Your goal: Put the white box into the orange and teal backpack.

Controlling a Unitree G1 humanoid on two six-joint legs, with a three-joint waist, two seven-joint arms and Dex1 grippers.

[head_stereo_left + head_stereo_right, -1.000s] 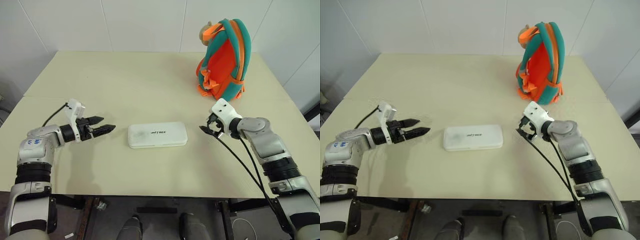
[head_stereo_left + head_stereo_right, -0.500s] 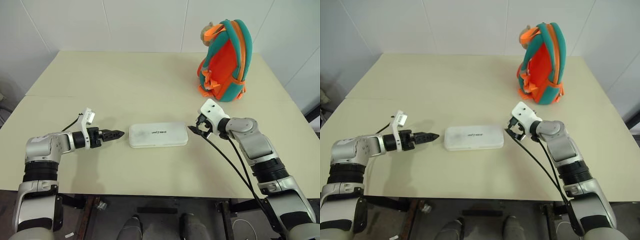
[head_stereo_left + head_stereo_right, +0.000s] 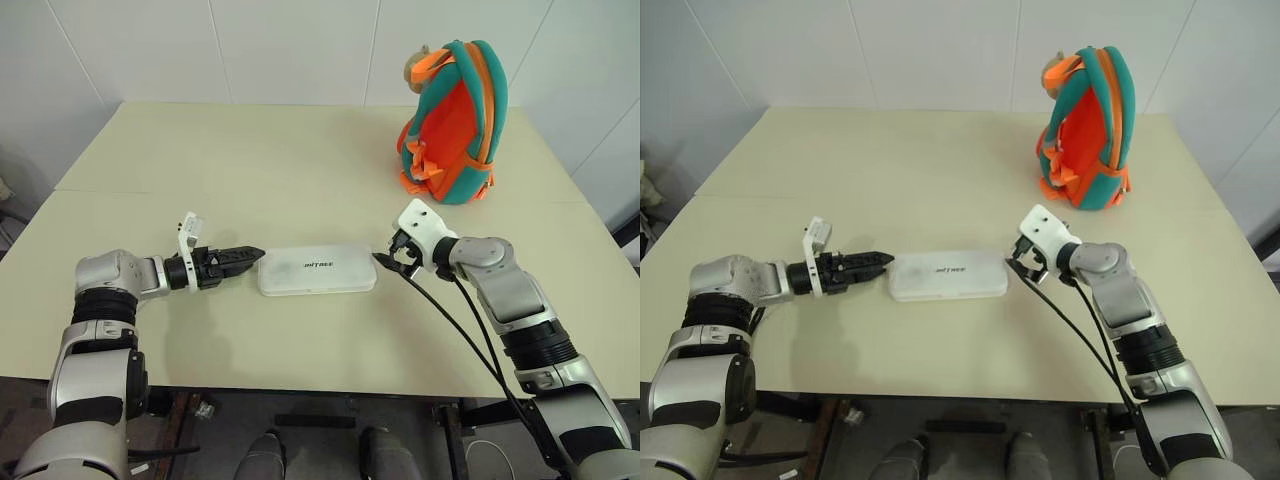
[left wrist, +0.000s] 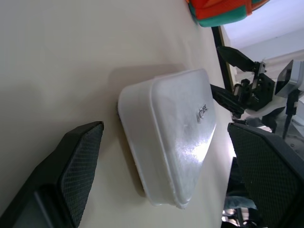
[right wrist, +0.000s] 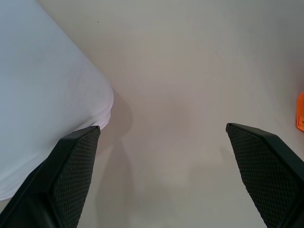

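flanking white box [image 3: 317,270], tools [image 3: 252,257] open

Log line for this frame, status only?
phase: approach | white box: flat on table | left gripper: open, at box end | right gripper: open, opposite end | orange and teal backpack: upright

The white box [image 3: 317,270] lies flat mid-table; the orange and teal backpack [image 3: 452,122] stands upright, well apart.

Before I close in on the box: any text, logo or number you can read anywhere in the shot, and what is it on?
White box: one short line of small dark lettering on its top face, ending in "TREE".
Orange and teal backpack: no text or label visible.
Table: no markings.
Left gripper, right gripper: no readable labels.
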